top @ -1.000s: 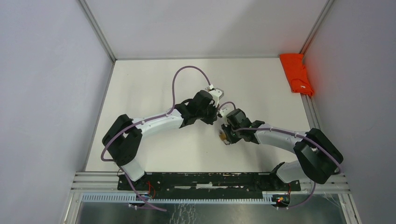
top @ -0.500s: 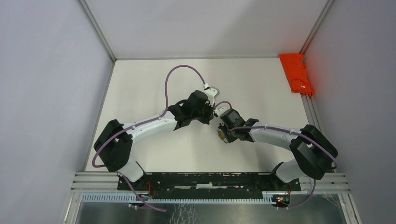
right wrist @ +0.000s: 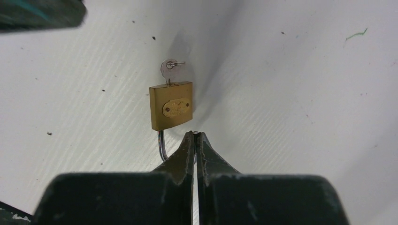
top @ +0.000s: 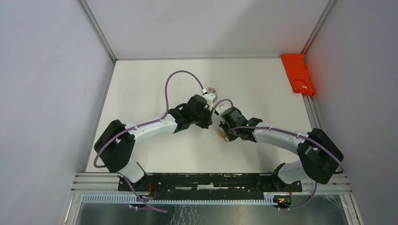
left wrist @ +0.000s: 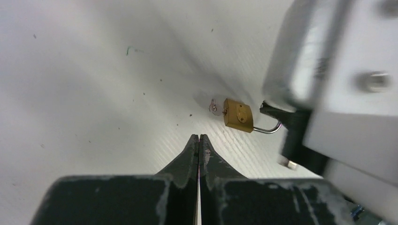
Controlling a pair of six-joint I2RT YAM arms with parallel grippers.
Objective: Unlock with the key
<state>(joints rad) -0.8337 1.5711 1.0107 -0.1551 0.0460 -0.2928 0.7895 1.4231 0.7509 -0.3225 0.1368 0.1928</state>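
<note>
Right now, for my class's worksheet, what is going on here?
The right gripper is shut on the shackle of a brass padlock. A small key sits in the keyhole at the body's opposite end. The left gripper is shut and empty, its tips aimed toward the padlock. Nothing is touching the key.

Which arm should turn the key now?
Left. The left tool is empty and points toward the key, while the right tool grips the padlock by its shackle.

The brass padlock is held above the white tabletop, with a small silver key inserted in its base.
</note>
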